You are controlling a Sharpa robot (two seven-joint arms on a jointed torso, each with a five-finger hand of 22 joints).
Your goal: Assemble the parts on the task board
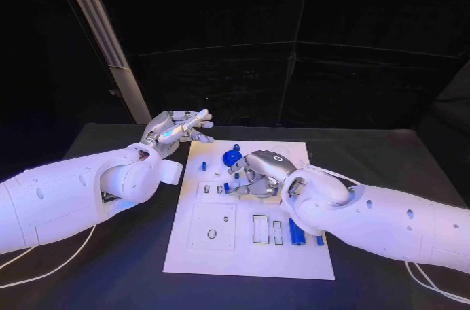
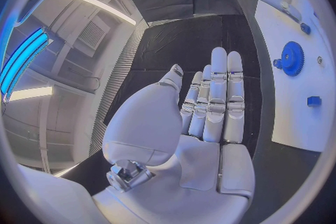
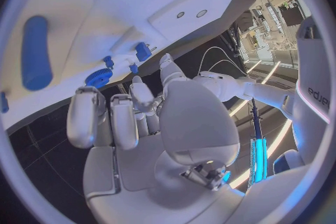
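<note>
The white task board (image 1: 245, 255) lies mid-table. My right hand (image 1: 257, 175) hovers low over its upper middle, fingers curled, and holds nothing; a small blue part (image 1: 227, 186) on the board shows in the right wrist view. A blue gear (image 1: 232, 157) stands just beyond that hand and also appears in both wrist views (image 2: 290, 59) (image 3: 100, 77). My left hand (image 1: 178, 128) is raised off the board's far left corner. Its fingers (image 2: 217, 101) are straight and hold nothing.
A small blue peg (image 1: 204, 166) stands left of the gear. Long blue pieces (image 1: 296, 232) lie on the board's right side beside rectangular slots (image 1: 261, 228). A blue cylinder (image 3: 35, 53) lies on the board. A white post (image 1: 110, 52) rises behind the table's left.
</note>
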